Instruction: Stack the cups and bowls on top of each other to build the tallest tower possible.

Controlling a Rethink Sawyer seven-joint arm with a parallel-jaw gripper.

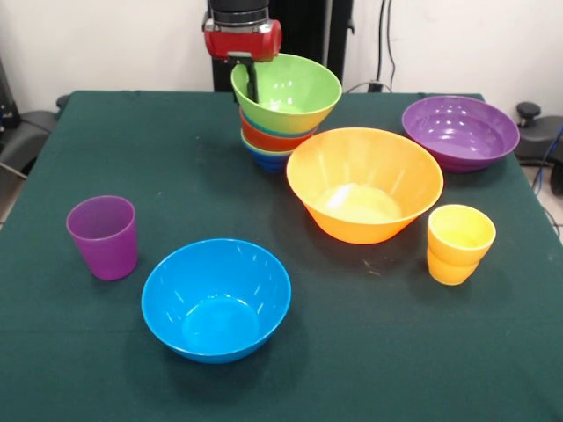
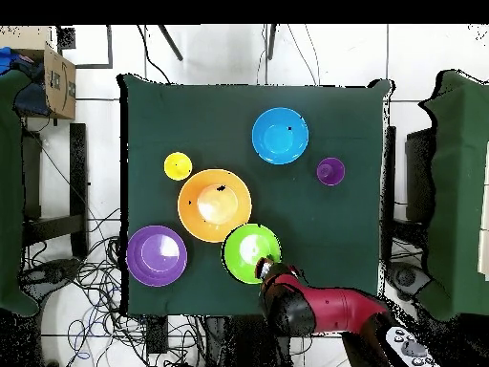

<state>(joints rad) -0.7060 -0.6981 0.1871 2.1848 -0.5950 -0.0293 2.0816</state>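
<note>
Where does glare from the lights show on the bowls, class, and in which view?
Front view: a broad pale sheen sits in the bottom of the orange bowl, with fainter streaks inside the purple bowl and blue bowl. Overhead view: white patches lie in the orange bowl, green bowl and purple bowl.

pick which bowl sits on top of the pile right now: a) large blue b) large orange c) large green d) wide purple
C: the large green bowl tilts on top of the tower, above red-orange and blue bowls, with the claw at its rim; the large orange bowl, large blue bowl and wide purple bowl each sit alone on the table.
</note>
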